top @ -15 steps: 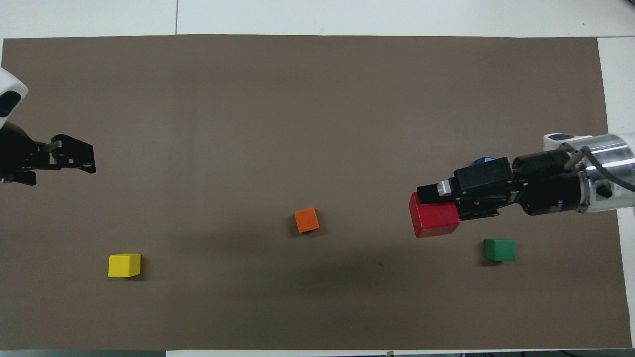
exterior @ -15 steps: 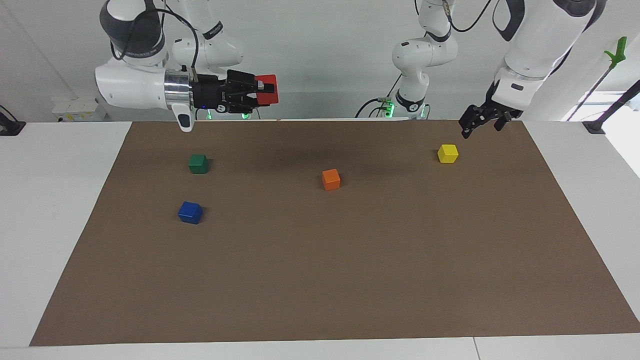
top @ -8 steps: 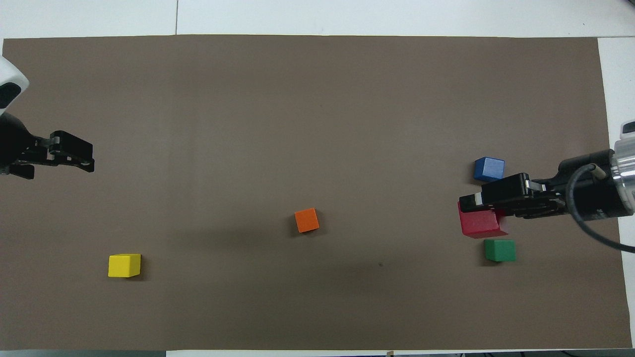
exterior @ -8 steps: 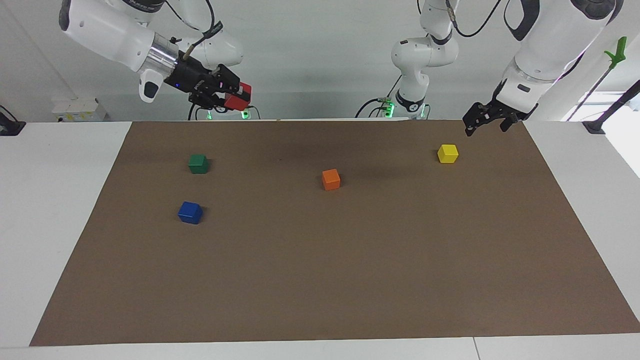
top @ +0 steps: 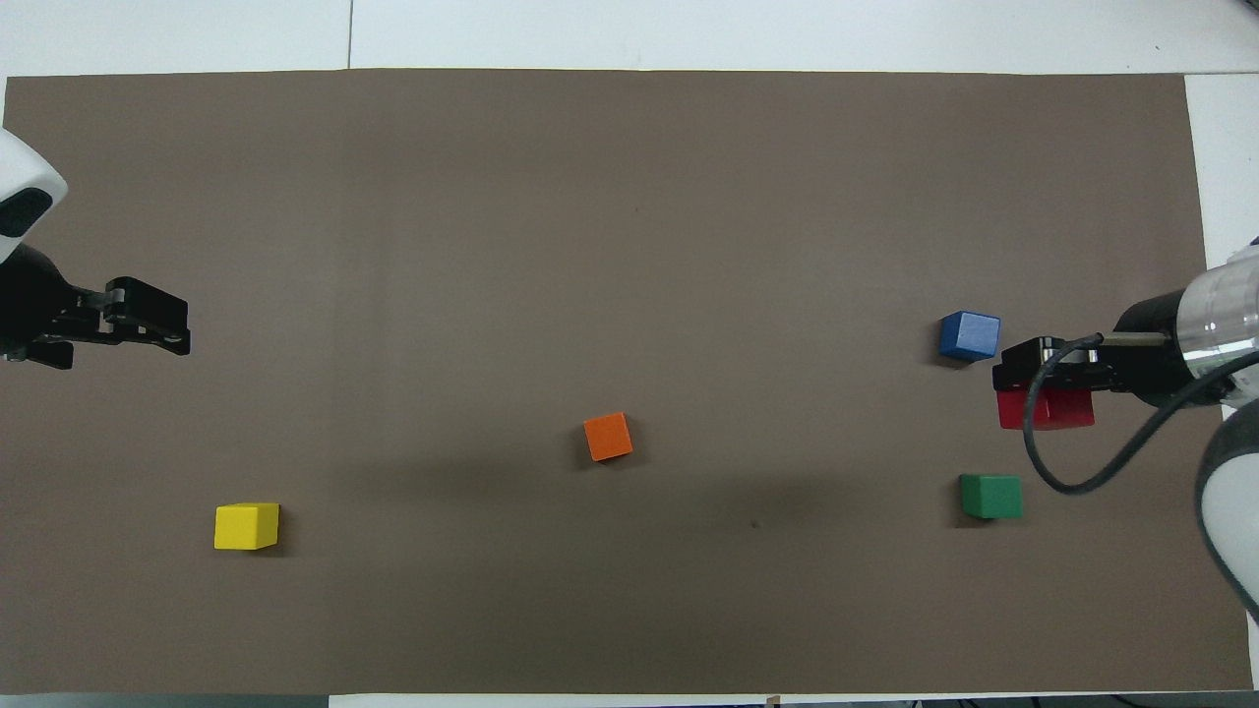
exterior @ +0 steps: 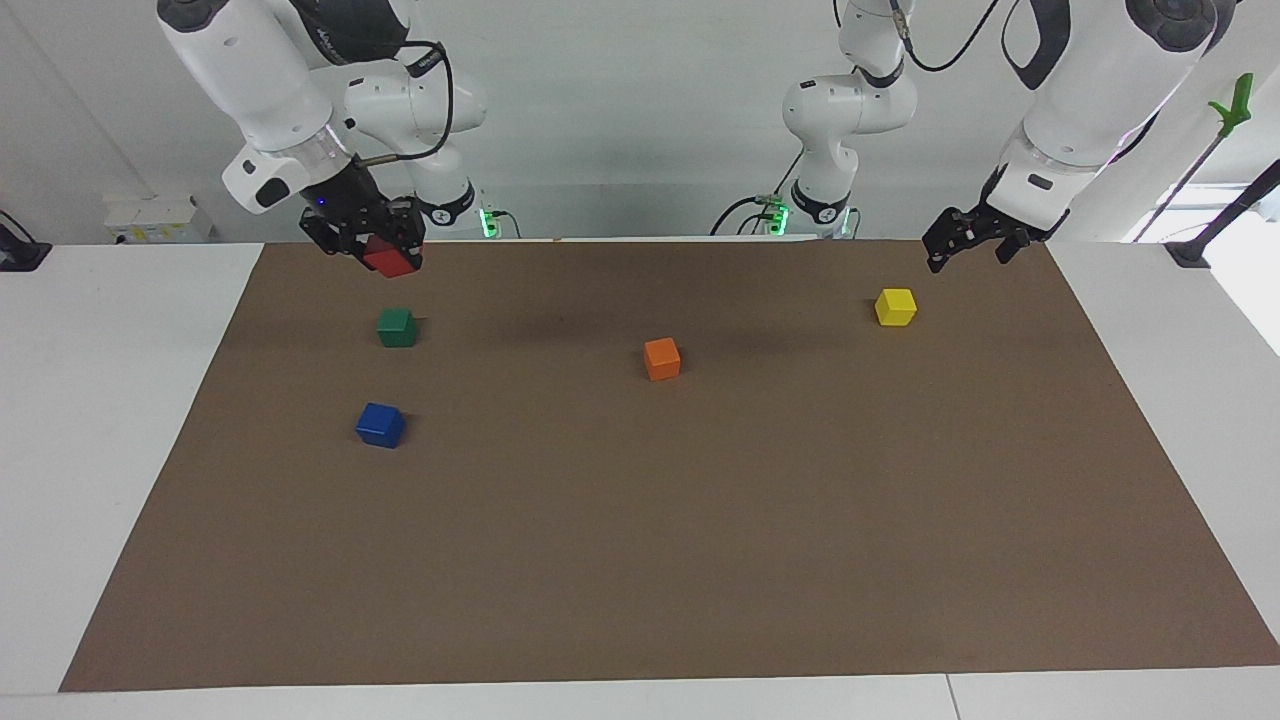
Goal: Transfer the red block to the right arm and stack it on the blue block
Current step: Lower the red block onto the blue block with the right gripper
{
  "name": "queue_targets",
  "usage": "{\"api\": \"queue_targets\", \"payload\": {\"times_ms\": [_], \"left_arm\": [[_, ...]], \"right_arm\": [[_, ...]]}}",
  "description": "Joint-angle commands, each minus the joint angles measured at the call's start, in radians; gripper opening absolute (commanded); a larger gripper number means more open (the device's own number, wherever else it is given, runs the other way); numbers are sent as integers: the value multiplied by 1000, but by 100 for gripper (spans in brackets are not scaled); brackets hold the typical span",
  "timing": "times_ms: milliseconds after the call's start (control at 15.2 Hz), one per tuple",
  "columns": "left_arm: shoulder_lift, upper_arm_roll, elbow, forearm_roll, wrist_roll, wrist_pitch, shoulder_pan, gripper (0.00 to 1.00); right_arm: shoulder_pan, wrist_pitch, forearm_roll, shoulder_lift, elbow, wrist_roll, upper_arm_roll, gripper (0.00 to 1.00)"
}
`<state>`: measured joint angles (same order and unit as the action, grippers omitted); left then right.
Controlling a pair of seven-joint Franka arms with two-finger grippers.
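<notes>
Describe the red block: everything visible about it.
The red block is a small bright red cube with plain, smooth faces, the same size as the other cubes. It is off the mat, clamped between the fingers of the right gripper, which points down. It hangs over the right arm's end of the table, touching nothing else.

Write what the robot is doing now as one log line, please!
right gripper: shut on red block, in the air | blue block: on mat, bare | left gripper: waits above its end of table | stack: not yet done
</notes>
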<state>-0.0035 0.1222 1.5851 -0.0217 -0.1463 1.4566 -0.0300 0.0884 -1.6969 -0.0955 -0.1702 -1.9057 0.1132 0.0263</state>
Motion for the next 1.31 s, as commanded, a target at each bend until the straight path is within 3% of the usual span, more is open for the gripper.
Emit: {"api": "queue_targets", "payload": {"times_ms": [0, 460, 789, 1249], "left_arm": [[-27, -27, 39, -14, 17, 47, 19, 100], [-27, -26, 41, -4, 16, 63, 22, 100], [-20, -24, 58, -4, 31, 166, 24, 100], [-1, -22, 47, -4, 37, 151, 22, 100]], "right_arm": [[-1, -93, 106, 8, -87, 28, -5, 0], [-15, -260, 275, 188, -102, 137, -5, 0], [-30, -398, 283, 273, -131, 247, -3, 0], [-35, -463, 367, 345, -133, 356, -3, 0]]}}
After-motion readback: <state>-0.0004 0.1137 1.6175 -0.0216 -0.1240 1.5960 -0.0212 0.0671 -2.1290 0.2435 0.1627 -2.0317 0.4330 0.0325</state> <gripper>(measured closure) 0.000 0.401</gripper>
